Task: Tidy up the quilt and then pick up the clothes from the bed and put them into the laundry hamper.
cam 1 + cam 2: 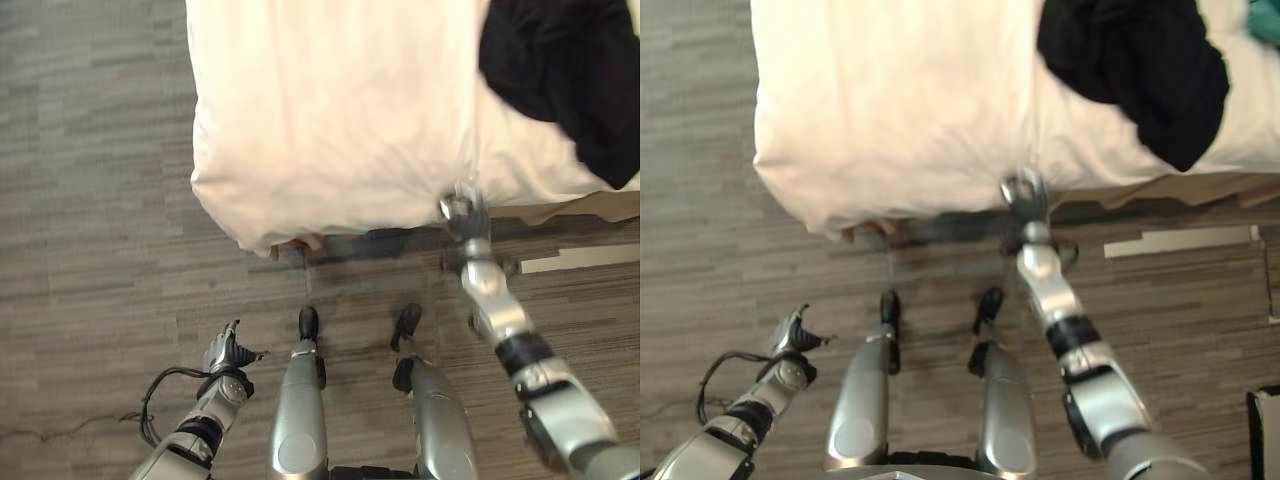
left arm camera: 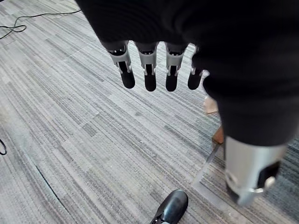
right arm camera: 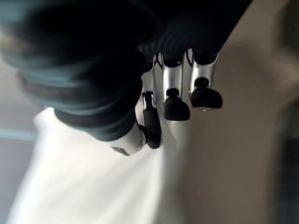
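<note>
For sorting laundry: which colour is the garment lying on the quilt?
Black garment, seen best in the right eye view.

Looks like a bedroom: a bed with a white quilt and dark clothes dumped on it, above the right robot hand, over grey striped carpet floor.

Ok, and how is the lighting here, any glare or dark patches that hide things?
Left eye view: the white quilt is washed out bright, with few folds readable, and the black garment is a dark mass without detail. Right wrist view: the right hand is dark against the bright quilt. Left wrist view: the floor past the left hand is evenly lit, no glare.
</note>
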Robot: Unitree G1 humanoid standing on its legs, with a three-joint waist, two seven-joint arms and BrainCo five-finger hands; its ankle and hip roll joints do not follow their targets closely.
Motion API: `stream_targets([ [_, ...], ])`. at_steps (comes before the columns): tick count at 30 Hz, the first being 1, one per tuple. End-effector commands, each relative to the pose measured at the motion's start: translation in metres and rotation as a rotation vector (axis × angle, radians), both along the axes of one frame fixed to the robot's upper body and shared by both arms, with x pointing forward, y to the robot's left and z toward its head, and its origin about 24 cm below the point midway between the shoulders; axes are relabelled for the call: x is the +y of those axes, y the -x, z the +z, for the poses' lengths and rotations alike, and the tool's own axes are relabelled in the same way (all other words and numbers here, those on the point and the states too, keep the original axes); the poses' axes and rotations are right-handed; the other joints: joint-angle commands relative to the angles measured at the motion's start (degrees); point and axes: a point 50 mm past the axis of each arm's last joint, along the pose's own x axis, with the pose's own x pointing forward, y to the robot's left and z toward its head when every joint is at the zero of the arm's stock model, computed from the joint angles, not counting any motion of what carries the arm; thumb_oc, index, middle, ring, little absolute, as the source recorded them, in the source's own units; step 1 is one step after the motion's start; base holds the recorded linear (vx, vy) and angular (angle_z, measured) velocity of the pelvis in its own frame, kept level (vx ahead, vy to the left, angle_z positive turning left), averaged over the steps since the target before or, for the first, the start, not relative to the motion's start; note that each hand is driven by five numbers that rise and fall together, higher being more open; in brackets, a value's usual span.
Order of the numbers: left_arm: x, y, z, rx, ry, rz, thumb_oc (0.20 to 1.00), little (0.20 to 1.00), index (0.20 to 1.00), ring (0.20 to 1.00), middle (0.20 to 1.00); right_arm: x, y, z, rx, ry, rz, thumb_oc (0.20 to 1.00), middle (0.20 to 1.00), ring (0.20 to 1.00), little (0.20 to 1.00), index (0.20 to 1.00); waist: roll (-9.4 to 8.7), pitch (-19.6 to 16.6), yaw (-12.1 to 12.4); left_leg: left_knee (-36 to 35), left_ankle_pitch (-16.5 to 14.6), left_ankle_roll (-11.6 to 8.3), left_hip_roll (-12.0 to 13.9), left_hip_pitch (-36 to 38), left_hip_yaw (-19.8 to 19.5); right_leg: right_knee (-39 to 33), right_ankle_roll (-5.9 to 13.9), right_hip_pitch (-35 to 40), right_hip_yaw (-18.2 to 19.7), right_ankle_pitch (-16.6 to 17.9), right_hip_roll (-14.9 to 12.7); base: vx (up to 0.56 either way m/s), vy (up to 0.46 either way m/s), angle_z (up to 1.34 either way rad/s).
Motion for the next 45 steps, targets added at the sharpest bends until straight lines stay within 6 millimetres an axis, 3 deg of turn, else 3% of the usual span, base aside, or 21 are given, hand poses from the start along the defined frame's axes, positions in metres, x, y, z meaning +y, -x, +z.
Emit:
stream_targets([
  [1,0.011,0.024,-0.014,0.11,-0.049,-0.006,1.0,1.0,1.0,1.0,1.0,-0.042,0.053,-0.067,0.29,0.006,-0.13,0.2,0.2,0.2,0.2,0.2,0.19,0.7,-4.5,-2.1,-4.4,1.24,-1.0,8.1,-0.5,5.4,7.55,6.5,-0.2,-11.1,-5.8,0.19,0.096,-0.13],
  [2,0.012,0.028,-0.016,0.127,-0.054,-0.005,1.0,1.0,1.0,1.0,1.0,-0.047,0.069,-0.085,0.375,0.011,-0.148,0.244,0.244,0.244,0.244,0.244,0.17,-0.4,-5.2,-3.8,-4.1,1.24,-0.8,10.0,0.5,4.9,7.85,7.5,-0.5,-10.6,-5.7,0.22,0.097,-0.13],
  [3,0.012,0.034,-0.02,0.15,-0.051,-0.007,1.0,1.0,1.0,1.0,1.0,-0.05,0.086,-0.103,0.469,0.014,-0.157,1.0,1.0,1.0,1.0,1.0,0.11,-1.6,-5.7,-5.9,-3.7,1.18,-0.3,12.3,2.5,5.1,8.3,7.8,-2.2,-9.4,-5.9,0.24,0.073,-0.13],
  [6,0.013,0.046,-0.026,0.189,-0.05,-0.017,1.0,1.0,1.0,1.0,1.0,-0.049,0.11,-0.128,0.618,0.041,-0.134,1.0,1.0,1.0,1.0,1.0,0.48,-4.0,-4.6,-9.3,-4.0,0.61,1.0,17.3,7.8,6.4,9.52,9.7,-13.0,-8.7,-7.5,0.19,0.007,-1.28],
  [7,0.015,0.061,-0.033,0.235,-0.056,-0.027,1.0,1.0,1.0,1.0,1.0,-0.048,0.135,-0.149,0.76,0.106,-0.1,1.0,1.0,1.0,1.0,1.0,-0.08,-7.1,-2.4,-10.8,-3.5,0.7,1.9,20.6,14.4,6.7,8.24,13.4,-28.2,-8.4,-9.8,0.21,-0.054,-1.96],
  [9,0.021,0.073,-0.037,0.276,-0.075,-0.021,1.0,1.0,1.0,1.0,1.0,-0.045,0.153,-0.162,0.876,0.241,-0.015,1.0,1.0,1.0,1.0,1.0,-0.45,-9.3,-2.0,-11.3,-2.6,0.34,3.3,22.7,18.2,6.9,7.56,14.0,-31.0,-8.3,-9.7,0.25,-0.126,-2.22],
  [11,0.027,0.081,-0.039,0.305,-0.092,-0.011,1.0,1.0,1.0,1.0,1.0,-0.046,0.172,-0.171,0.947,0.292,0.009,1.0,1.0,1.0,1.0,1.0,-1.21,-10.9,-1.3,-9.3,-2.2,-0.43,4.8,23.1,19.1,3.5,6.76,14.7,-28.7,-9.6,-6.8,0.29,-0.265,-1.3],
  [13,0.033,0.096,-0.044,0.333,-0.051,0.094,1.0,1.0,1.0,1.0,1.0,-0.047,0.201,-0.184,1.087,0.357,0.068,1.0,1.0,1.0,1.0,1.0,-1.66,-12.6,0.0,5.8,12.1,-5.39,14.2,23.1,17.5,-4.5,2.73,18.3,-21.9,-12.8,3.3,0.48,-0.497,-1.07],
  [16,0.032,0.102,-0.047,0.329,-0.022,0.146,1.0,1.0,1.0,1.0,1.0,-0.048,0.208,-0.186,1.117,0.377,0.107,1.0,1.0,1.0,1.0,1.0,-2.79,-11.8,2.7,15.0,12.6,-3.62,15.7,19.6,9.9,-9.3,0.69,21.7,-17.3,-13.0,7.0,0.31,-0.245,-2.25],
  [18,0.024,0.111,-0.053,0.314,0.042,0.215,1.0,1.0,1.0,1.0,1.0,-0.048,0.208,-0.187,1.127,0.39,0.132,1.0,1.0,1.0,1.0,1.0,-3.84,-10.7,7.5,19.0,2.5,0.4,2.8,10.5,-5.9,-10.9,2.15,24.4,-8.1,-13.4,7.4,0.35,0.154,-1.82],
  [22,0.016,0.102,-0.052,0.281,0.069,0.218,1.0,1.0,1.0,1.0,1.0,-0.044,0.197,-0.184,1.09,0.371,0.137,1.0,1.0,1.0,1.0,1.0,-3.1,-10.8,9.1,4.1,0.1,1.7,-2.0,7.3,-6.6,-12.6,4.42,26.0,-3.1,-13.7,6.5,0.37,0.253,-2.12],
  [24,0.014,0.088,-0.047,0.241,0.078,0.183,1.0,1.0,1.0,1.0,1.0,-0.044,0.187,-0.18,1.051,0.367,0.13,1.0,1.0,1.0,1.0,1.0,-1.12,-11.5,10.2,-9.4,7.7,1.36,-5.3,3.3,-5.6,-12.8,4.36,29.2,-0.8,-16.3,9.6,0.46,0.218,-0.7],
  [26,0.015,0.088,-0.046,0.252,0.083,0.174,1.0,1.0,1.0,1.0,1.0,-0.044,0.184,-0.179,1.051,0.37,0.131,1.0,1.0,1.0,1.0,1.0,-2.04,-12.0,10.8,-11.5,7.4,2.03,-5.6,3.7,-4.8,-9.9,3.79,31.1,0.8,-19.1,10.6,0.46,0.201,-0.43],
  [28,0.016,0.086,-0.046,0.254,0.075,0.17,1.0,1.0,1.0,1.0,1.0,-0.037,0.185,-0.18,1.043,0.359,0.141,1.0,1.0,1.0,1.0,1.0,-3.04,-11.9,10.9,-10.2,7.1,3.2,-6.5,4.0,-6.0,-6.1,3.82,30.5,1.1,-19.3,10.8,0.52,0.198,-0.51],
  [29,0.027,0.086,-0.041,0.258,0.038,0.169,1.0,1.0,1.0,1.0,1.0,-0.029,0.187,-0.183,1.049,0.327,0.148,1.0,1.0,1.0,1.0,1.0,-4.81,-10.6,10.5,-7.5,4.3,5.0,-7.1,6.1,-6.8,9.7,9.36,25.8,0.5,-16.6,10.1,0.5,0.192,-0.66],
  [30,0.027,0.086,-0.041,0.258,0.038,0.169,1.0,1.0,1.0,1.0,1.0,-0.029,0.187,-0.183,1.049,0.327,0.147,1.0,1.0,1.0,1.0,1.0,-4.78,-10.8,10.5,-7.5,4.4,4.99,-7.0,6.0,-6.9,9.7,9.34,25.6,0.5,-16.5,10.2,0.44,0.165,-0.85],
  [31,0.028,0.087,-0.041,0.259,0.029,0.162,1.0,1.0,1.0,1.0,1.0,-0.026,0.188,-0.183,1.045,0.318,0.154,1.0,1.0,1.0,1.0,1.0,-4.89,-10.1,9.8,-7.3,2.9,5.38,-6.7,8.2,-6.5,16.5,13.06,23.5,-1.3,-12.1,8.0,0.29,0.087,-1.04],
  [33,0.033,0.083,-0.037,0.259,-0.001,0.152,1.0,1.0,1.0,1.0,1.0,-0.024,0.176,-0.179,1.001,0.29,0.131,1.0,1.0,1.0,1.0,1.0,-3.14,-9.7,7.0,-8.1,1.7,6.1,-4.0,12.3,-5.4,28.4,14.07,17.3,-5.4,-4.8,3.9,0.55,0.211,-0.42],
  [35,0.037,0.087,-0.038,0.294,-0.046,0.112,1.0,1.0,1.0,1.0,1.0,-0.023,0.173,-0.177,0.986,0.278,0.122,1.0,1.0,1.0,1.0,1.0,-2.21,-9.6,5.6,-9.3,0.4,6.43,-3.4,15.5,-5.0,26.4,14.07,15.6,-9.5,-5.9,0.0,0.58,0.153,0.43],
  [40,0.031,0.067,-0.031,0.274,-0.114,-0.025,1.0,1.0,1.0,1.0,1.0,-0.026,0.168,-0.174,0.96,0.258,0.09,1.0,1.0,1.0,1.0,1.0,0.03,-11.1,2.5,-12.8,-5.3,2.14,0.1,23.9,-5.4,-5.8,12.27,12.6,-7.1,-6.3,-5.0,0.53,-0.095,0.08],
  [45,0.028,0.09,-0.043,0.347,-0.096,-0.015,1.0,1.0,1.0,1.0,1.0,-0.034,0.19,-0.182,1.048,0.286,0.094,1.0,1.0,1.0,1.0,1.0,0.81,-12.8,1.6,-5.0,-6.3,-0.18,2.8,27.8,-4.3,-5.3,11.46,14.4,-7.1,-4.0,-5.0,0.59,-0.122,0.32],
])
